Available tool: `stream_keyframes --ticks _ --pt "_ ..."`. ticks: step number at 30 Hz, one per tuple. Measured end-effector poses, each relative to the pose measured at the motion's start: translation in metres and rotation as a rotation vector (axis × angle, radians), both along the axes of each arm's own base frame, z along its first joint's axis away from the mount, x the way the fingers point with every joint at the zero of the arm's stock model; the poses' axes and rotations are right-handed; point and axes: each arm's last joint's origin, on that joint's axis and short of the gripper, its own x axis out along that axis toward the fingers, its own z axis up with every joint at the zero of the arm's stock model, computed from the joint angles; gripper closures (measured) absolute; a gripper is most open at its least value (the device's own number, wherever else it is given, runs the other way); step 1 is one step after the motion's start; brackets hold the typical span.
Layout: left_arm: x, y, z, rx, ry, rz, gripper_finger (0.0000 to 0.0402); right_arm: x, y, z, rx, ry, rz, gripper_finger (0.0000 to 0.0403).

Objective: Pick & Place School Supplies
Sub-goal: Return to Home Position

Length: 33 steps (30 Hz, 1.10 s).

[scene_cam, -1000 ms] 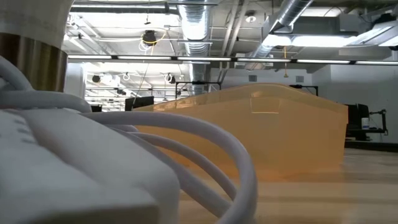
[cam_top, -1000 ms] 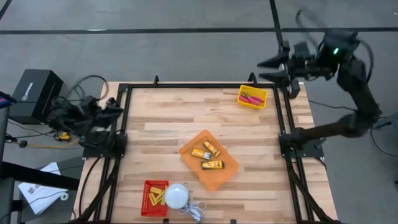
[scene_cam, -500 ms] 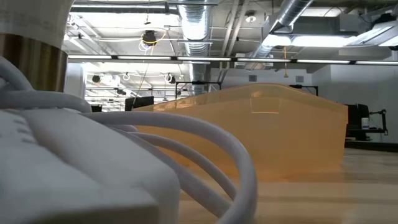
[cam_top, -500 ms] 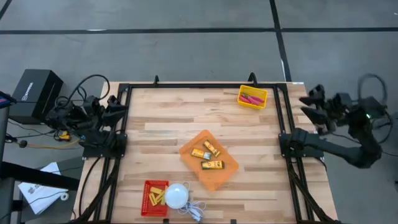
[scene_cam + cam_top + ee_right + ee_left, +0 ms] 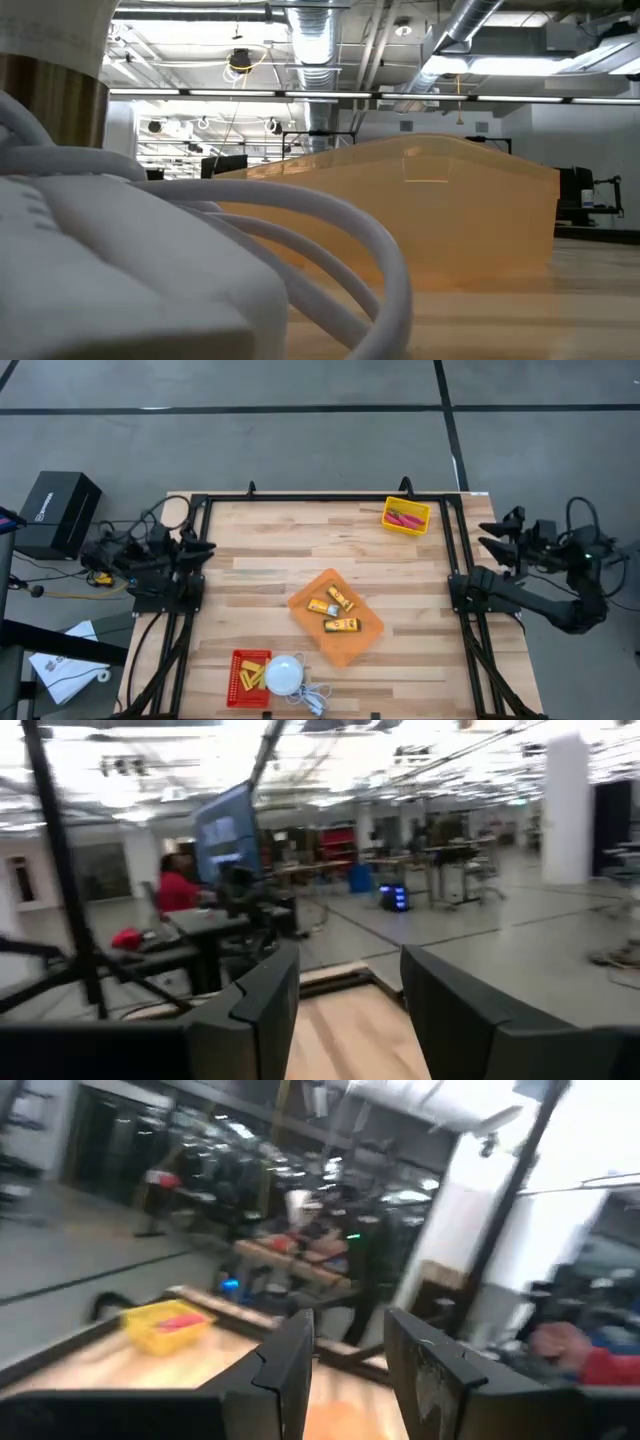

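Seen from above, the wooden table (image 5: 260, 570) fills the middle of the frame, and both arms sit back at its edges. The left gripper (image 5: 204, 547) hangs at the table's left edge, in the frame's middle left. Its wrist view shows its two dark fingers (image 5: 285, 1370) parted, with nothing between them. The right gripper (image 5: 486, 533) is past the table's right edge, in the middle right, and its fingers (image 5: 262, 1000) also stand apart and empty.

The school supplies are sorted into three containers. Two red-pink scissor-like tools (image 5: 404, 517) lie in the yellow bin (image 5: 387, 515) at the table's upper right corner. Three orange-yellow packets (image 5: 334, 611) lie close together in the orange tray (image 5: 345, 650), which sits turned like a diamond just below centre. Small yellow blocks (image 5: 250, 678) lie in the red bin (image 5: 236, 680) at the bottom, left of centre. A white dome (image 5: 284, 675) sits touching that bin's right side, with its cord (image 5: 312, 700) trailing to the lower right.

In the low view, thick white loops of cord fill the lower left, and the tray's translucent wall rises behind them at centre right. A black box (image 5: 58, 510) stands on the floor at the upper left (well off the table). A person in red (image 5: 178, 890) shows in the room beyond, blurred.
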Motion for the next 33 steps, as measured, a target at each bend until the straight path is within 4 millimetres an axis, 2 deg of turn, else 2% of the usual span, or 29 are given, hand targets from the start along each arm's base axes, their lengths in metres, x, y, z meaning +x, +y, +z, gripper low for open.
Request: stream_keyframes --ticks 2,5,9,13,14,23,27,30,33 --pt "0.007 -0.003 -0.01 -0.035 0.01 -0.039 0.0282 0.006 -0.004 -0.005 0.022 0.008 -0.027 0.0237" --pt "0.021 -0.01 -0.039 -0.085 0.106 -0.108 0.0282 0.019 -0.009 -0.014 0.026 0.009 -0.016 0.0236" --pt "0.038 -0.019 -0.072 -0.164 0.101 -0.24 0.0277 0.037 -0.017 -0.033 0.125 0.021 -0.01 0.0234" --pt "0.05 -0.026 -0.102 -0.21 0.005 -0.374 0.0275 0.053 -0.024 -0.053 0.219 0.027 0.033 0.0234" --pt "0.051 -0.027 -0.109 -0.223 0.052 -0.391 0.0274 0.056 -0.025 -0.057 0.229 0.044 0.047 0.0234" --pt "0.051 -0.03 -0.109 -0.218 0.065 -0.484 0.0272 0.067 -0.029 -0.075 0.244 0.097 0.052 0.0227" --pt "0.051 -0.031 -0.109 -0.225 0.067 -0.501 0.0272 0.077 -0.034 -0.085 0.227 0.05 0.075 0.0227" --pt "0.05 -0.031 -0.109 -0.228 0.061 -0.502 0.0272 0.087 -0.038 -0.098 0.126 0.021 0.092 0.0226" --pt "0.05 -0.031 -0.108 -0.244 0.059 -0.504 0.0273 0.097 -0.041 -0.118 0.111 0.046 0.1 0.0224"
